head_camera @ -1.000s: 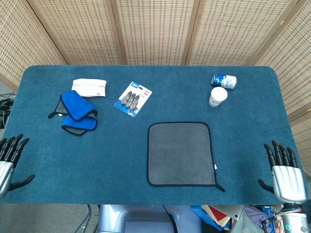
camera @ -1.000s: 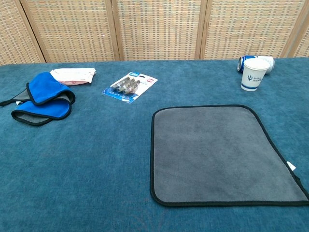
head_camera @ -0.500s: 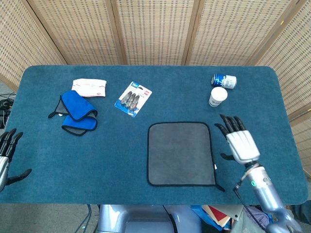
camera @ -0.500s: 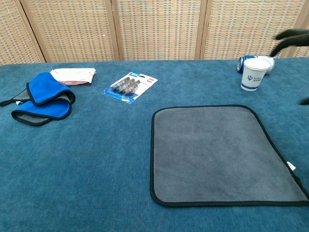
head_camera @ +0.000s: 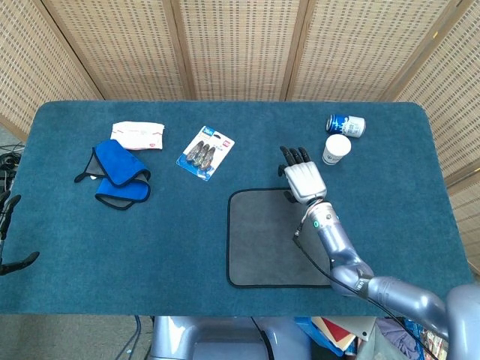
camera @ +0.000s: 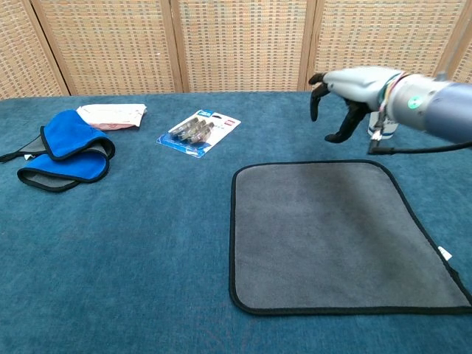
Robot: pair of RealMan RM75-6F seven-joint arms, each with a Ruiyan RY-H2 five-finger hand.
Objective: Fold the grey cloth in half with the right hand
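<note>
**One hand crosses to the far edge of the grey cloth**

One second ago the right hand sat off the table's near right corner; half a second ago it was beside the cloth's right edge. Now the right hand (head_camera: 303,178) hangs above the far edge of the grey cloth (head_camera: 270,240), with its forearm stretched diagonally over the cloth's right part in the head view. From the chest view the right hand (camera: 352,90) is raised clear of the fabric, palm down, its fingers (camera: 316,96) drooping and spread, the thumb hanging apart from them. It grasps nothing; the hand is released.

The grey cloth (camera: 332,236) has not moved. It lies flat and unfolded on the blue table (head_camera: 225,165), black-edged, near the front of the table and right of centre, with a small white tag at its right edge.

Only the dark fingertips of the left hand (head_camera: 6,225) show at the left border of the head view, further out than a second ago; they appear spread with nothing in them.

Everything else sits where it was. A blue cloth (head_camera: 116,174) lies bunched at the left, with a white packet (head_camera: 138,135) just behind it. A blister pack (head_camera: 205,153) rests behind the grey cloth and to its left. At the far right a paper cup (head_camera: 336,149) stands upright just in front of a blue can (head_camera: 346,124) lying on its side; in the chest view the arm now covers most of both.
</note>
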